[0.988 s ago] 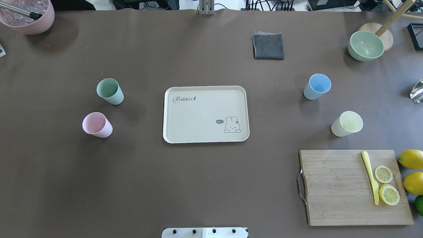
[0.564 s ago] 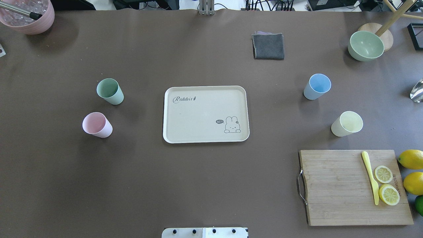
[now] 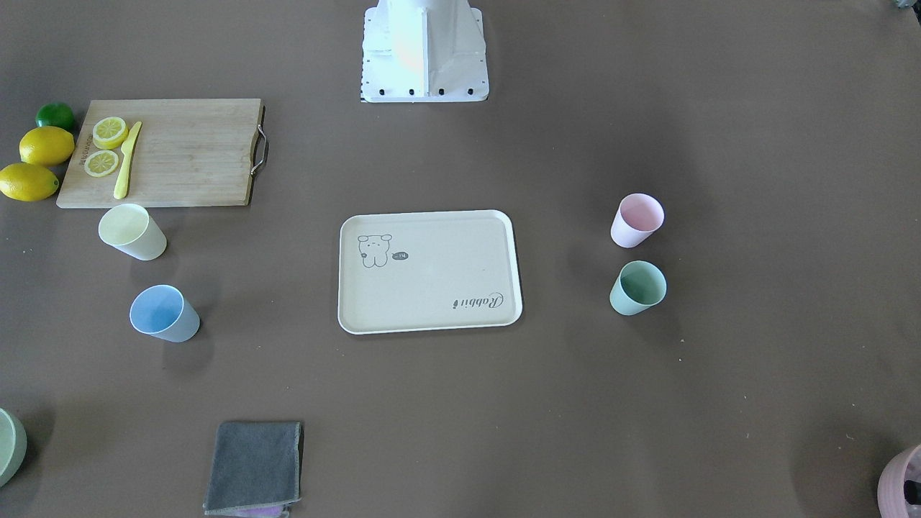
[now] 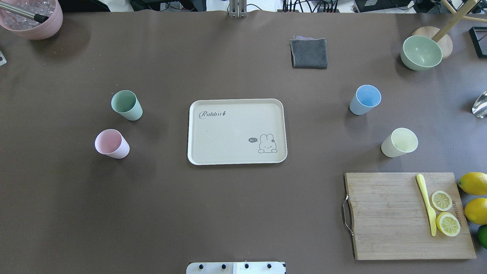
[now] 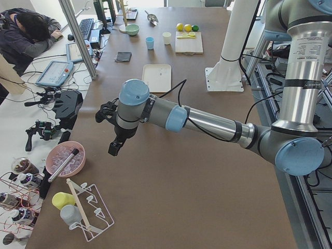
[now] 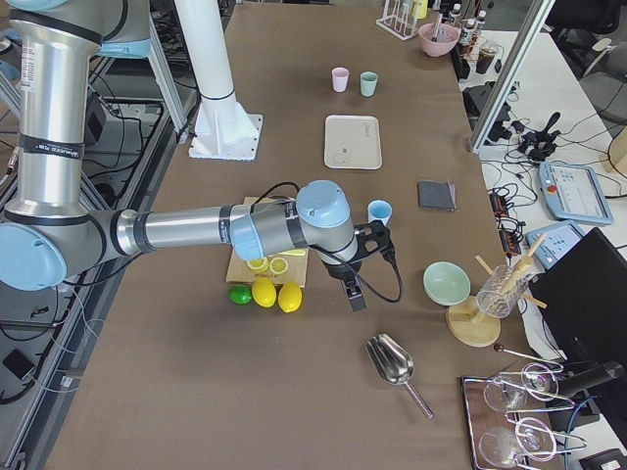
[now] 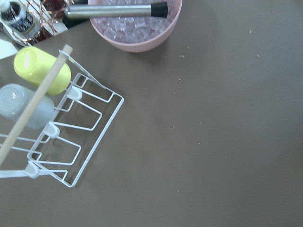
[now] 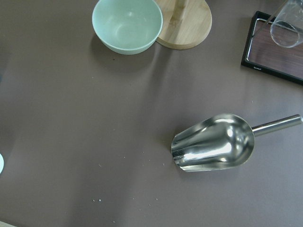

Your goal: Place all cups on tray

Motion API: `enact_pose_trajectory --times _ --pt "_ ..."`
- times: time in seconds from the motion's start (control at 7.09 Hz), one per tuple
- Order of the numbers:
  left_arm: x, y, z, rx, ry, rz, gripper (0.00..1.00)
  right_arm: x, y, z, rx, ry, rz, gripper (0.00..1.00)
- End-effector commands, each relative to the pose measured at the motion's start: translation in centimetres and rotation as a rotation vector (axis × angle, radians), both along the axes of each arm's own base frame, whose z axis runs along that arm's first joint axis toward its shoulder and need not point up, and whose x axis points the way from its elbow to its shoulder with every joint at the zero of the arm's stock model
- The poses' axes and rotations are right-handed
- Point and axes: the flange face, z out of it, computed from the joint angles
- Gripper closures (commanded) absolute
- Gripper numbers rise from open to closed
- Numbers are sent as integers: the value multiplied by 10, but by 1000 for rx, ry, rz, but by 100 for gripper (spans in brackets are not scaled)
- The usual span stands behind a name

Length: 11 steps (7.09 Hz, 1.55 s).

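Observation:
The cream tray (image 4: 236, 131) with the rabbit drawing lies at the table's middle with nothing on it; it also shows in the front view (image 3: 429, 271). A green cup (image 4: 126, 105) and a pink cup (image 4: 111, 143) stand upright to its left. A blue cup (image 4: 365, 99) and a pale yellow cup (image 4: 400, 142) stand upright to its right. My left gripper (image 5: 114, 149) hangs over the table's left end, near the pink ice bowl. My right gripper (image 6: 355, 297) hangs at the right end, past the lemons. Both show only in the side views, so I cannot tell whether they are open.
A bamboo cutting board (image 4: 384, 213) with lemon slices and a yellow knife lies front right, lemons (image 4: 473, 183) beside it. A grey cloth (image 4: 309, 53) and a green bowl (image 4: 421, 52) lie at the back. A metal scoop (image 8: 215, 142), a wire rack (image 7: 71, 132) and a pink ice bowl (image 4: 32, 21) sit at the ends.

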Motion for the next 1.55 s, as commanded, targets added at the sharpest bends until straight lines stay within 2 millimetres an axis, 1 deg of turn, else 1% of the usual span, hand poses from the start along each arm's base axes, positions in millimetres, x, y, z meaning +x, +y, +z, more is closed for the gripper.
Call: enact_pose_trajectory --times 0.0,0.14,0.28,0.42,0.56,0.71,0.85,0.99,1.13,1.27,1.41 --pt "13 -4 -10 46 37 27 1 -31 -24 -33 -60 -90 40 0" --pt "41 -10 -21 65 77 94 1 -57 -36 -51 -100 -115 55 0" --pt "59 -16 -32 49 124 115 1 -80 -52 -71 -112 -133 57 0" --pt "100 -19 -34 -43 163 115 1 -105 -65 -93 -117 -147 50 0" --pt "137 -26 -47 -83 195 112 1 -141 -77 -113 -171 -162 79 0" --pt "188 -27 -58 -138 224 116 1 -179 -84 -132 -230 -158 140 0" --pt "233 -31 -73 -166 214 112 1 -213 -86 -133 -230 -125 124 0" --pt "267 -37 -89 -215 221 78 2 -233 -88 -139 -243 -128 116 0" --pt "306 -46 -105 -257 224 54 2 -251 -91 -149 -254 -127 124 0" --pt "345 -53 -118 -288 213 22 2 -273 -87 -148 -257 -103 125 0" --pt "382 -51 -120 -272 179 27 3 -279 -90 -149 -254 -101 122 0"
